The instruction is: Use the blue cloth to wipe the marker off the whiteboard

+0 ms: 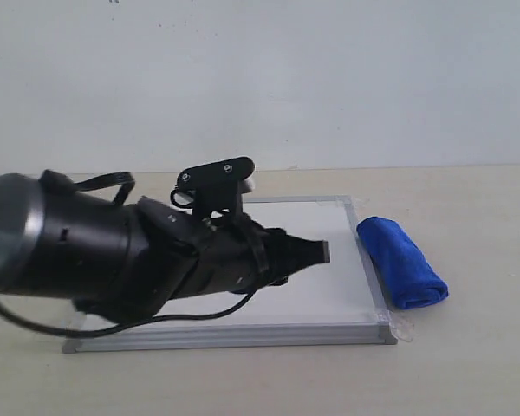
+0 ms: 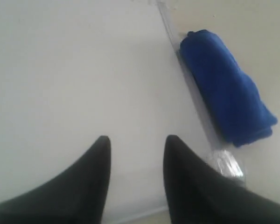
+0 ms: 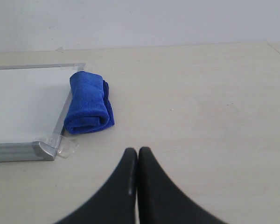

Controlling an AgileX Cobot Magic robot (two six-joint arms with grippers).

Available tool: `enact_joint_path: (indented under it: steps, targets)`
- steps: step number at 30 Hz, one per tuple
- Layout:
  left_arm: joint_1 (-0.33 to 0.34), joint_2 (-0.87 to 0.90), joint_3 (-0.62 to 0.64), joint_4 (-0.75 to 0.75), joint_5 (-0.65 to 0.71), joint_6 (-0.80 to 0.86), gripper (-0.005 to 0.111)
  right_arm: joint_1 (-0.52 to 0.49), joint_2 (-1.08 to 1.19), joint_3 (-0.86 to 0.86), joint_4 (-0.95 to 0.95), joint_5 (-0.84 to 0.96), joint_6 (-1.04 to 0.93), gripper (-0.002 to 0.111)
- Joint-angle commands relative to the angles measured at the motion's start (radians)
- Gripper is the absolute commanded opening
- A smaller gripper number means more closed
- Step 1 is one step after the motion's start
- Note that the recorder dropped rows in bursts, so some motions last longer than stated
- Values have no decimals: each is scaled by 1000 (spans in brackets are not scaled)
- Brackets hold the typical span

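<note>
**STATION STATE: LEFT JAWS SPREAD OVER WHITEBOARD, CLOTH ON BENCH**

**1. Whiteboard.** The whiteboard (image 1: 338,290) lies flat on the bench (image 1: 468,347). Its silver frame is visible along the near and right edges. A scrap of clear tape (image 3: 65,147) sits at the near right corner.

**2. Blue cloth.** The blue cloth (image 1: 403,260) lies on the bench as a thick roll. It is outside the whiteboard, against the right frame edge and parallel to it. Its near end stops short of the near right corner. No jaws touch it.

**3. Marker.** The marker line cannot be made out in any view. In the exterior view, the left arm (image 1: 113,251) hides much of the board surface.

**4. Left jaws.** The left arm extends across the whiteboard from the left, and its tip points toward the blue cloth. In the left wrist view, the left jaws are spread with a clear gap, and only white board surface (image 2: 60,70) shows between them. They pinch nothing. The tips do not contact the board. The cloth (image 2: 228,88) lies apart from them, beyond the frame edge.

**5. Right jaws.** In the right wrist view, the right jaws are pressed together, tip against tip, and hold nothing. They are over bare bench (image 3: 200,102), well apart from the cloth (image 3: 87,105) and from the whiteboard corner.
</note>
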Motion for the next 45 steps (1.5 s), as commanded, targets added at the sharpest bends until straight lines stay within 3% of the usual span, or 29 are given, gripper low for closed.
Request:
enact_joint_path:
  steps: [1,4,17,23,28,40,45]
  targets:
    - [-47,-117,140,83,-4,10,15,-8,-5,5,-8,-12,-1,0]
    - [-85,-176,216,125,-4,10,4,-8,-5,5,-8,-12,-1,0]
    - [-234,-506,614,160,-3,-12,4,-8,-5,5,-8,-12,2,0]
    - [-241,-684,765,158,41,-66,4,-8,-5,5,-8,-12,2,0]
    - [-241,-796,822,158,61,-79,4,-8,-5,5,-8,-12,2,0]
    - [-241,-988,823,163,27,-29,4,-8,-5,5,-8,-12,2,0]
    - [-241,-1044,823,163,80,148,4,-8,-5,5,-8,-12,2,0]
